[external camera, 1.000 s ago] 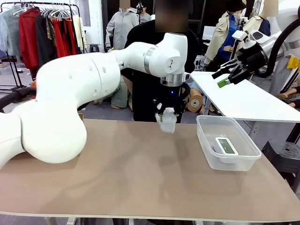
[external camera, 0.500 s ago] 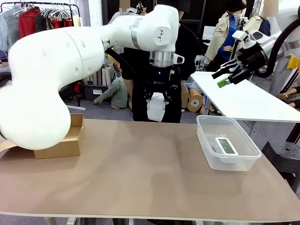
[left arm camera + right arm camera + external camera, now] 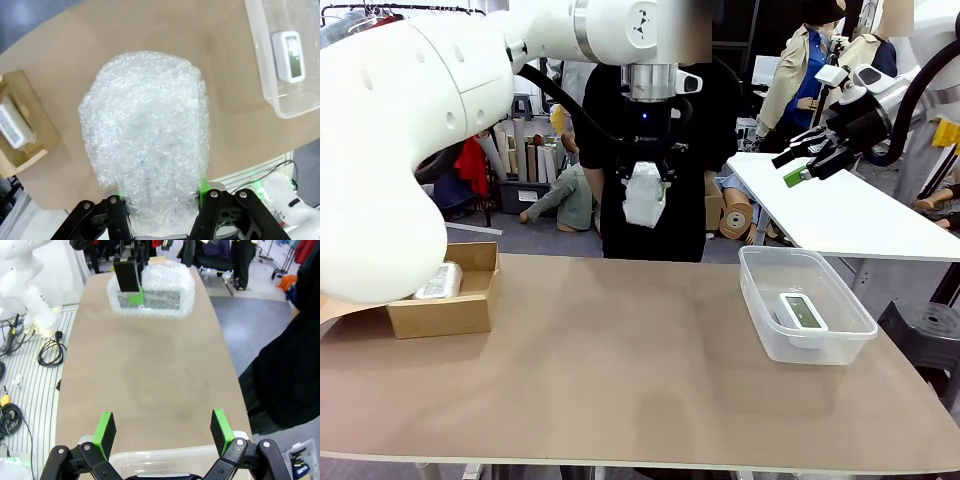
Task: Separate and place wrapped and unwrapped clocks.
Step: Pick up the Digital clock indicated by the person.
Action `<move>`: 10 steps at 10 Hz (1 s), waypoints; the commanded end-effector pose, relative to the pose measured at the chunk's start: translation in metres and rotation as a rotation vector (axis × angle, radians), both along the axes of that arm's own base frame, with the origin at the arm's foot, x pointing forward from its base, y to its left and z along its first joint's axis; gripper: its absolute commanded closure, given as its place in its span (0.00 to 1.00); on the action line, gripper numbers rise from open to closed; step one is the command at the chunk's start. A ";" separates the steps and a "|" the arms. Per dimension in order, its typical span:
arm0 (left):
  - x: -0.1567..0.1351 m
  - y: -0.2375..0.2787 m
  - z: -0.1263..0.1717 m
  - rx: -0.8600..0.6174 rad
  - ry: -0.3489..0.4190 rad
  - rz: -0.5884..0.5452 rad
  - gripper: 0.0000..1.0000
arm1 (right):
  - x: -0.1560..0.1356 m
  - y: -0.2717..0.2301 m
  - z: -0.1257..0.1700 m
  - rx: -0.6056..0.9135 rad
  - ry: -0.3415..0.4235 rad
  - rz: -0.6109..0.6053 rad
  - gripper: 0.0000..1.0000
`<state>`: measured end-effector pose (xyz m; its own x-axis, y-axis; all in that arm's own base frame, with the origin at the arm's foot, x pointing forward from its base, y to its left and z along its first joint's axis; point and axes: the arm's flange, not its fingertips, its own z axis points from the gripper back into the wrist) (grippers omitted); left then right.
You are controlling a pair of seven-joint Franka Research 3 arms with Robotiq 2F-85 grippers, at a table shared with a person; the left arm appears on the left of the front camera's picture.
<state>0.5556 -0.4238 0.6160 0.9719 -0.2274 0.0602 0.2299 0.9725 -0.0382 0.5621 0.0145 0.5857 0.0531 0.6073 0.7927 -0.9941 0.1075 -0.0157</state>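
While the left gripper (image 3: 645,195) hangs high above the table (image 3: 620,360), clenched on a bubble-wrapped bundle (image 3: 644,196), the right gripper (image 3: 800,160) waits with fingers spread. A second wrapped bundle (image 3: 438,281) lies in the cardboard box (image 3: 450,312); the white clock (image 3: 802,311) sits in the clear bin (image 3: 760,310).

The bubble-wrapped bundle (image 3: 147,145) covers the left gripper's (image 3: 160,200) pads, its base cut off at 6 o'clock. A second bundle (image 3: 438,282) sits partly behind the robot arm, in the cardboard box (image 3: 445,312). The clock's (image 3: 804,311) screen digits are too small to read.
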 end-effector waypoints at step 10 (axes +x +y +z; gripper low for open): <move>0.000 0.006 0.009 0.013 -0.025 0.010 1.00 | -0.001 0.000 0.002 -0.007 -0.004 0.002 0.00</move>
<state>0.5568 -0.4193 0.6210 0.9726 -0.2183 0.0801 0.2196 0.9756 -0.0079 0.5621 0.0145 0.5857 0.0531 0.6073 0.7927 -0.9941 0.1075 -0.0157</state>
